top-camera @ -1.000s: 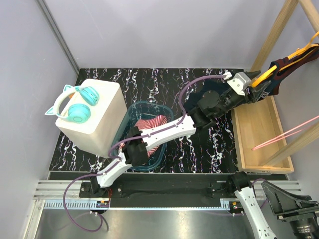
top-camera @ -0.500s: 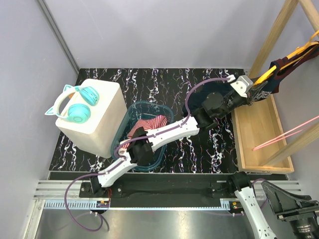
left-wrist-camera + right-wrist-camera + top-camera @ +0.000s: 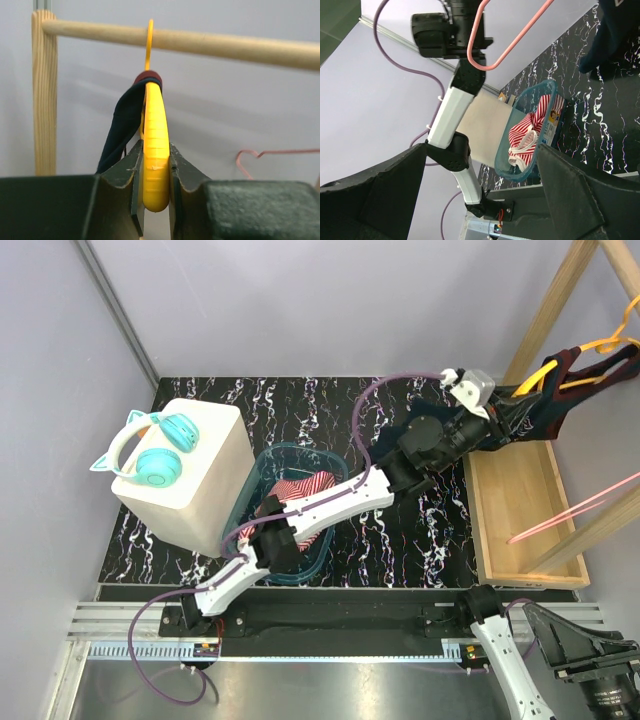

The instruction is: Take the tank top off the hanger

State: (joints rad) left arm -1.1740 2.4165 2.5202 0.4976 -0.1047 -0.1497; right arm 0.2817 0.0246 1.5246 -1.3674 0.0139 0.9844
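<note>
A yellow hanger (image 3: 600, 342) hangs by its hook from the wooden rail (image 3: 225, 45) at the far right. A dark navy tank top (image 3: 548, 412) with maroon trim is draped on it. In the left wrist view one strap (image 3: 122, 125) runs down the left side of the hanger (image 3: 156, 145). My left gripper (image 3: 512, 400) is shut on the hanger's near end, with the jaws pressed against both sides of it (image 3: 156, 195). My right gripper (image 3: 482, 200) is open and empty, low at the near right edge, far from the hanger.
A teal basin (image 3: 262, 472) holding a red-striped garment sits mid-table. A white box (image 3: 200, 490) with teal cat-ear headphones (image 3: 155, 450) stands at the left. The wooden rack's tray base (image 3: 515, 510) lies under the hanger. A pink hanger (image 3: 580, 505) hangs nearer on the rack.
My left wrist has turned and shifted a little toward the back, and the gripper has closed on the hanger. The hanger's near end swung with it, and the tank top hangs more spread below.
</note>
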